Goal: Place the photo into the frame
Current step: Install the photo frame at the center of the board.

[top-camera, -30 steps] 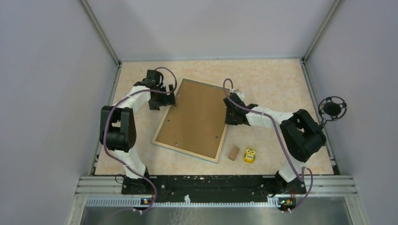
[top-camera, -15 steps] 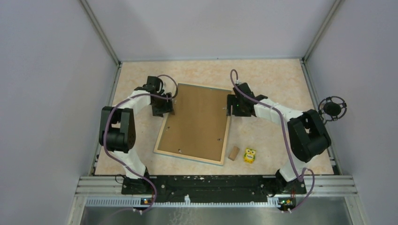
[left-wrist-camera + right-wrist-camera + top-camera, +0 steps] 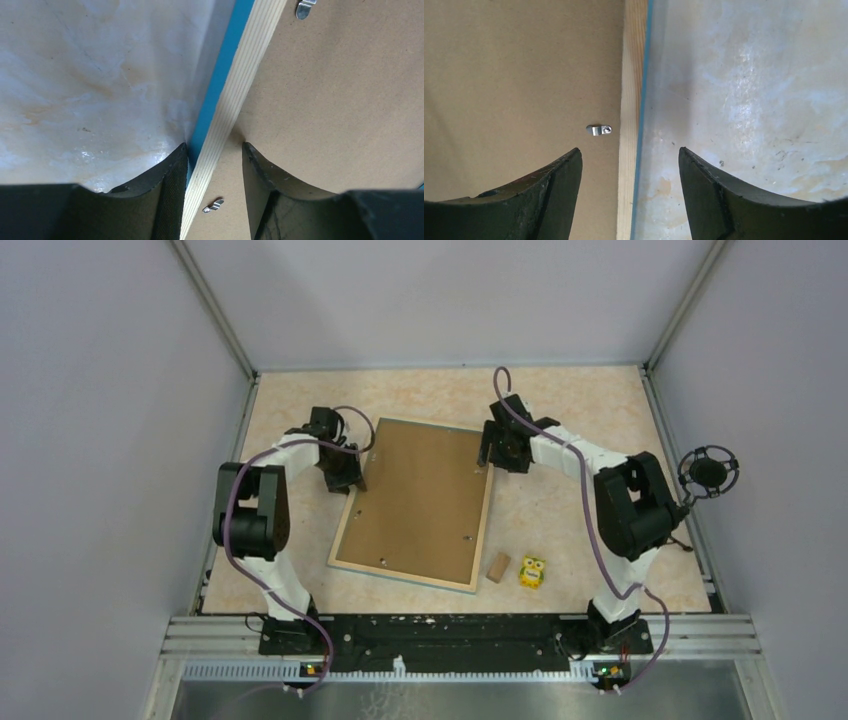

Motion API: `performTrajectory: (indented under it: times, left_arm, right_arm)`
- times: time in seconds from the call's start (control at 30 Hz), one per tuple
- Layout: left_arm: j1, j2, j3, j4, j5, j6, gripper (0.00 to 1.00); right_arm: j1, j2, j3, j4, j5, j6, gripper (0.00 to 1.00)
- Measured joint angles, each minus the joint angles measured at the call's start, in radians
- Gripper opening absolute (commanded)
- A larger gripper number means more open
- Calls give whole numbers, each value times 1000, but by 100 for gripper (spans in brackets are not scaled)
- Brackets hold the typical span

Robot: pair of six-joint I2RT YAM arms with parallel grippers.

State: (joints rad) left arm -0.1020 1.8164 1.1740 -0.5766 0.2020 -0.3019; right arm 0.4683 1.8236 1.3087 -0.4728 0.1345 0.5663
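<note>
Left wrist view: left pincer (image 3: 214, 146) half-closed astride the frame (image 3: 247, 60) rail, grip unclear, right pincer (image 3: 629, 150) released; it should clamp squarely before lifting.

Both arms wear white shells between chunky black joint housings: the left arm (image 3: 250, 512) at the left of the overhead view, the right arm (image 3: 632, 508) at the right. A purple cable (image 3: 496, 382) loops along each. Their black bases (image 3: 290, 635) are bolted low in that view. The pincer fingers (image 3: 555, 197) are matt black, curved, faintly scuffed.
</note>
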Motion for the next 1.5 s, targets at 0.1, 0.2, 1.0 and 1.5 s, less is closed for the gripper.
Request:
performTrajectory:
  times: [0.1, 0.2, 1.0, 1.5]
  left_arm:
    - [6, 6, 2, 0, 4, -5, 46]
    - [7, 6, 2, -1, 2, -6, 43]
    - [20, 8, 2, 3, 45, 8, 29]
    - [18, 10, 2, 5, 55, 13, 28]
  right_arm:
    - [0, 40, 9, -22, 6, 66, 69]
    - [0, 70, 10, -36, 8, 119, 68]
    - [32, 121, 74, -100, 123, 328, 72]
    - [68, 164, 101, -109, 147, 347, 53]
